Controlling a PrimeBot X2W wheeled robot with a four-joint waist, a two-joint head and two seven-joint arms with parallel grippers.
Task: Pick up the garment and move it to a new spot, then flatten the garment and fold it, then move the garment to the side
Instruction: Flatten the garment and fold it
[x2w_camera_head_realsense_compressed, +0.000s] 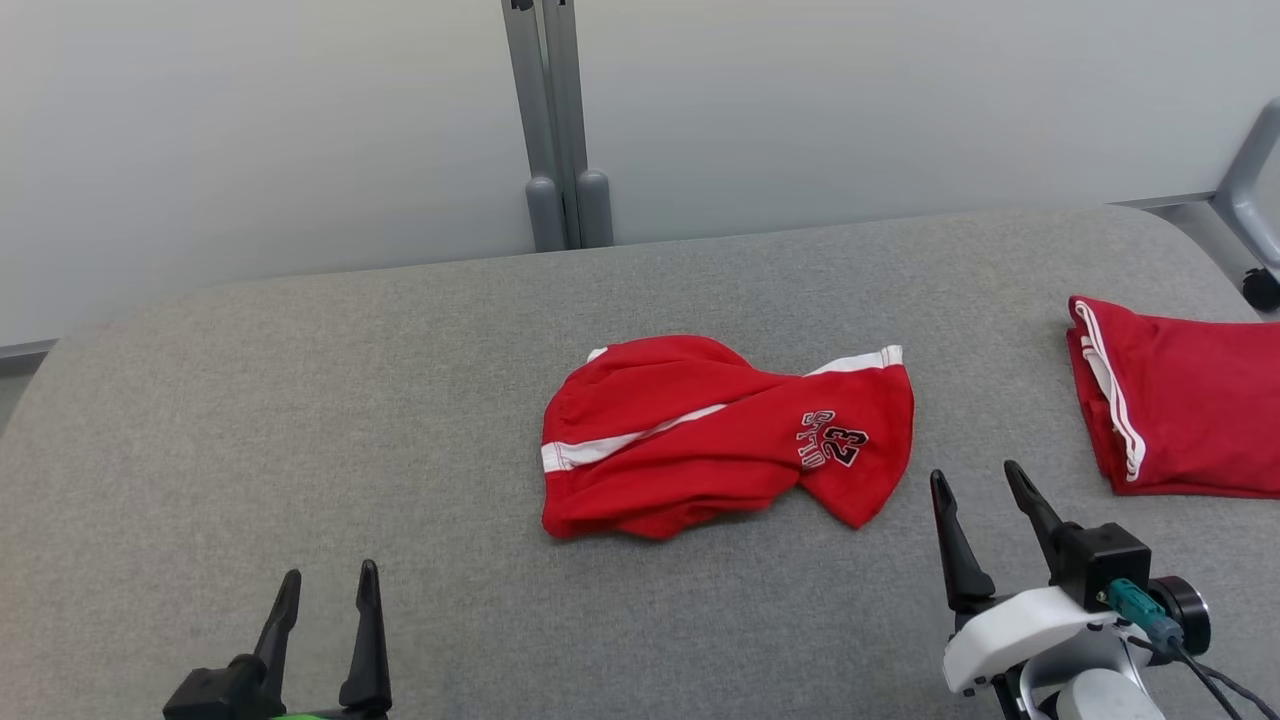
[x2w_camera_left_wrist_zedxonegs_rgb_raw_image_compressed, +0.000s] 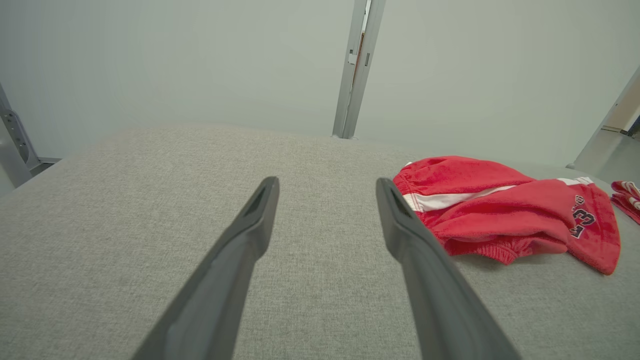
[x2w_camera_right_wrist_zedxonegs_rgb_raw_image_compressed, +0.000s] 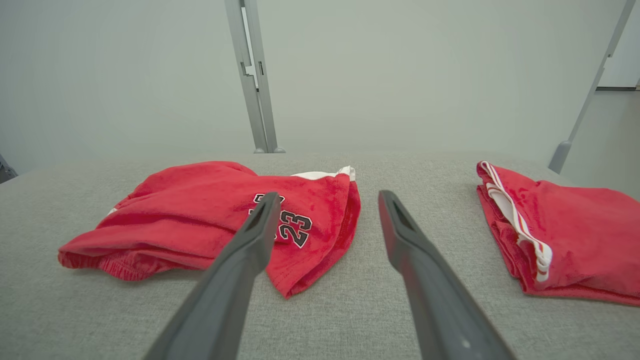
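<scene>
The garment (x2w_camera_head_realsense_compressed: 720, 435) is a pair of red shorts with white stripes and a "23" print, lying crumpled in the middle of the grey table (x2w_camera_head_realsense_compressed: 300, 430). It also lies at the right in the left wrist view (x2w_camera_left_wrist_zedxonegs_rgb_raw_image_compressed: 505, 212) and at the left in the right wrist view (x2w_camera_right_wrist_zedxonegs_rgb_raw_image_compressed: 210, 220). My left gripper (x2w_camera_head_realsense_compressed: 325, 585) stands open near the front left, well apart from the shorts, with nothing between its fingers (x2w_camera_left_wrist_zedxonegs_rgb_raw_image_compressed: 250, 235). Just off the shorts' front right corner my right gripper (x2w_camera_head_realsense_compressed: 975, 480) is open and empty, its fingers (x2w_camera_right_wrist_zedxonegs_rgb_raw_image_compressed: 405, 235) above bare cloth.
A second red garment (x2w_camera_head_realsense_compressed: 1180, 405), folded, lies at the table's right edge, also on the right of the right wrist view (x2w_camera_right_wrist_zedxonegs_rgb_raw_image_compressed: 560, 235). A grey post (x2w_camera_head_realsense_compressed: 555, 120) stands behind the table against a pale wall. A grey frame leg (x2w_camera_head_realsense_compressed: 1250, 170) stands at the far right.
</scene>
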